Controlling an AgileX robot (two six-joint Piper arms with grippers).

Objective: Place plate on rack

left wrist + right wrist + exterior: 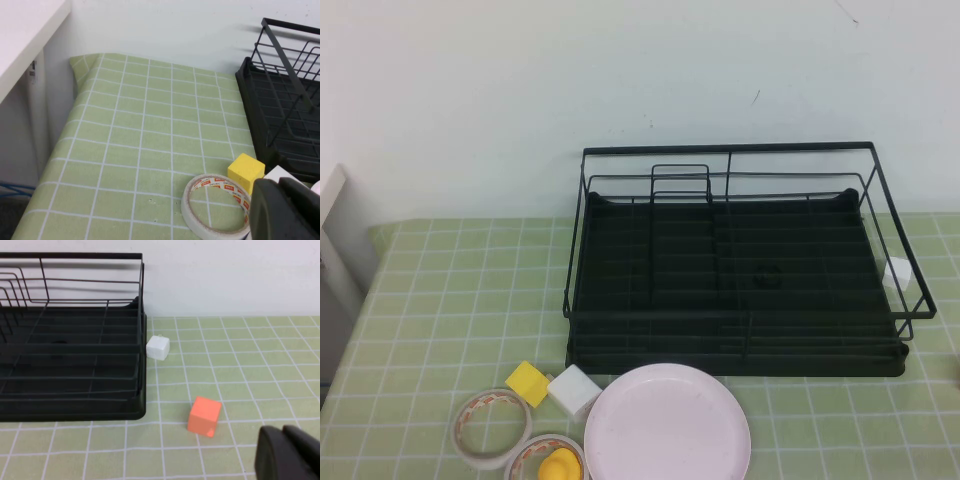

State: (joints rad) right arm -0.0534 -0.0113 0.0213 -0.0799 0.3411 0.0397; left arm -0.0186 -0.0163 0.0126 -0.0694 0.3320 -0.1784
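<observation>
A large round pale pink-white plate (667, 425) lies flat at the near edge of the counter (450, 290), just in front of the big rectangular black wire rack (735, 265) w/ black tray base. The rack holds nothing, so the task looks not yet begun. The plate sits close to the rack's front rail, probably laid out for a short lift up & over into the upright wire loops.

Beside the plate on the robot's left: a white cube (573, 389) touching or nearly touching the plate rim, a yellow cube (527, 383), a white tape ring (492, 428), and a 2nd tape ring (548, 462) w/ a small yellow object inside. A small white cube (897, 273) sits just outside the rack's right end; an orange cube (204, 416) lies near it on the counter, seen in the right wrist view and just barely at the high view's right edge.

Neither arm shows in the high view. The left gripper (285, 210) appears only as a dark edge in its wrist view, near the tape ring & yellow cube; the right gripper (287, 454) likewise, near the orange cube. Both are closed, holding nothing.

Surface: green cloth w/ white grid lines. Behind it a plain white wall; a white furniture edge (25, 35) stands off the left end.
</observation>
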